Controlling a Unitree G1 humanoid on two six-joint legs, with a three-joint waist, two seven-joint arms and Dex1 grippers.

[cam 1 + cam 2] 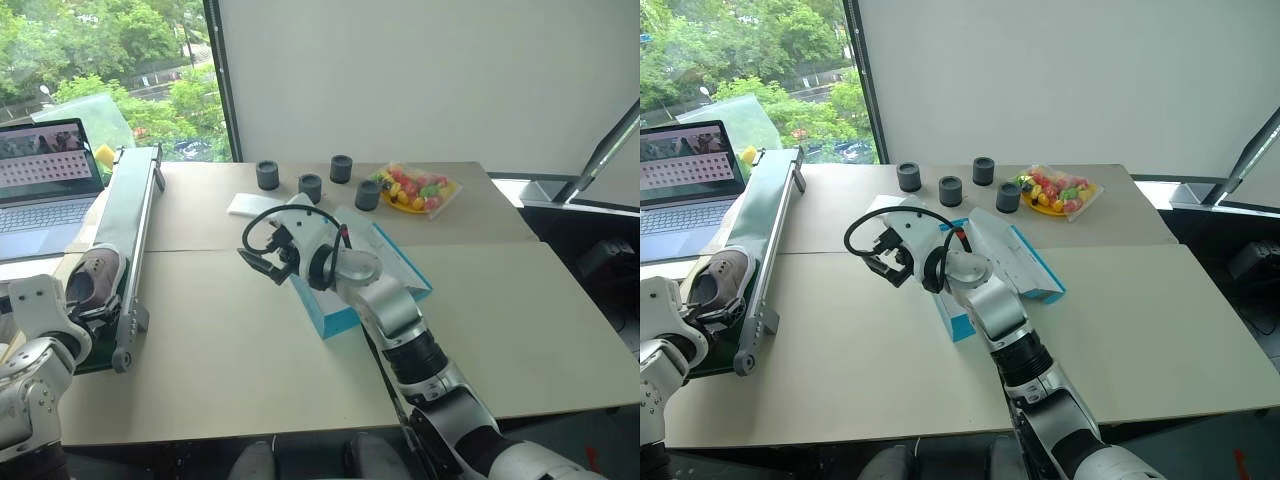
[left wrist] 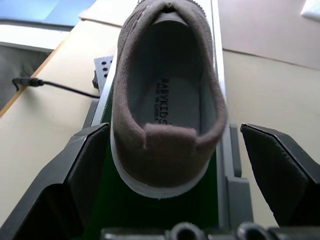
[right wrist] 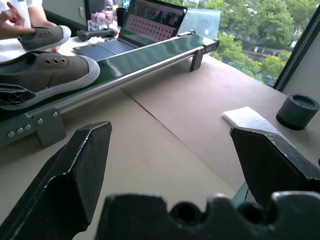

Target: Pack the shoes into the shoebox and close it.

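One grey shoe [image 1: 94, 276] lies on the green conveyor belt [image 1: 133, 215] at the left, heel toward me. My left gripper [image 2: 175, 131] is open, a finger [image 2: 82, 167] on either side of the heel and apart from it. A person's hand holds a second grey shoe [image 3: 44, 36] beyond the belt's left side. The turquoise shoebox [image 1: 332, 318] sits mid-table with its lid [image 1: 398, 258] folded back, mostly hidden under my right arm. My right gripper [image 1: 264, 262] hovers open and holds nothing, just left of the box, pointing toward the belt.
Several dark grey cups [image 1: 310, 187] stand along the far side of the table beside a bag of colourful pieces [image 1: 416, 188]. A flat white pad [image 1: 250, 205] lies behind the box. An open laptop [image 1: 45, 178] sits left of the belt.
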